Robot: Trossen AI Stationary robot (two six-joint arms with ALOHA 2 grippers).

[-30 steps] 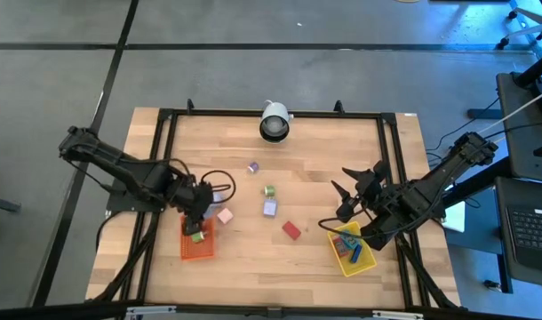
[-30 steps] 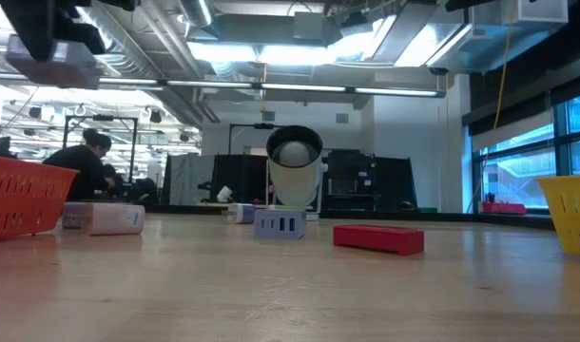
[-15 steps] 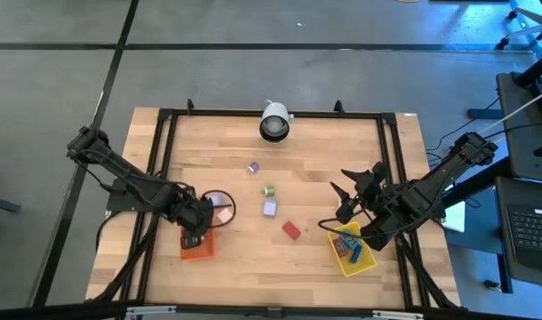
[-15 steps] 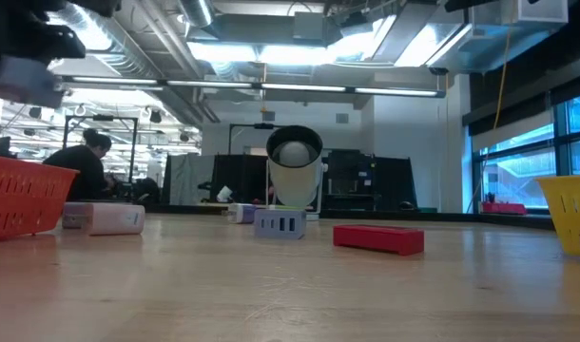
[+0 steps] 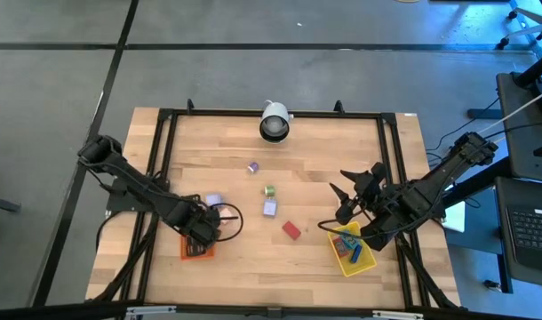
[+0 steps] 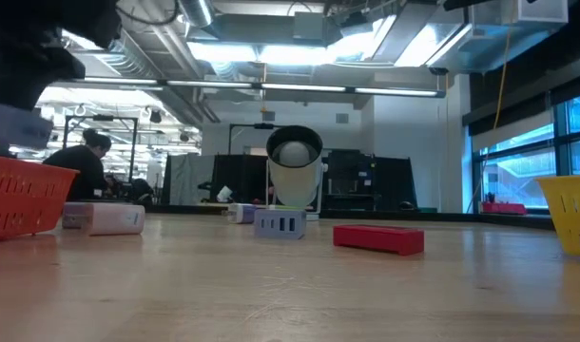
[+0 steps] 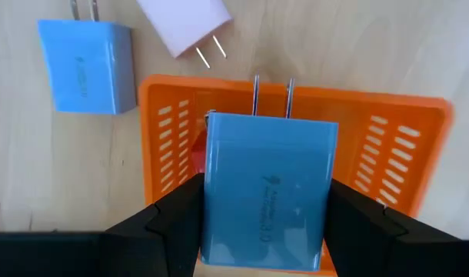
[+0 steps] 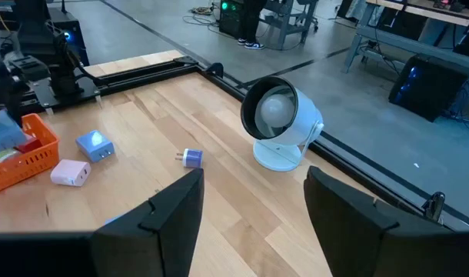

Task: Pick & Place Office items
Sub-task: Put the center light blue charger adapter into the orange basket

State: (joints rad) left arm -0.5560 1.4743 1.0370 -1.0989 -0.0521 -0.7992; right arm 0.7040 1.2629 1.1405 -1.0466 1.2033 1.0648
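The left gripper (image 7: 265, 231), clamped on a blue charger (image 7: 267, 201), has moved from beside the orange tray (image 7: 419, 146) to directly above it, so release looks near, while the right gripper (image 5: 346, 191) waits spread apart by the yellow tray (image 5: 360, 262).

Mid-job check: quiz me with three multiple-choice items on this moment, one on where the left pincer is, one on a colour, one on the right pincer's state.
1. Where is the left pincer?
A. over the orange tray
B. over the yellow tray
C. beside the white lamp

2. What colour is the plug block it holds?
A. red
B. blue
C. green

3. The right pincer is:
A. shut on a block
B. open and empty
C. out of view

Answers: 1 A, the left wrist view shows the tray under its fingers. 2 B, the gripped block is blue. 3 B, its fingers stand apart with nothing between them.
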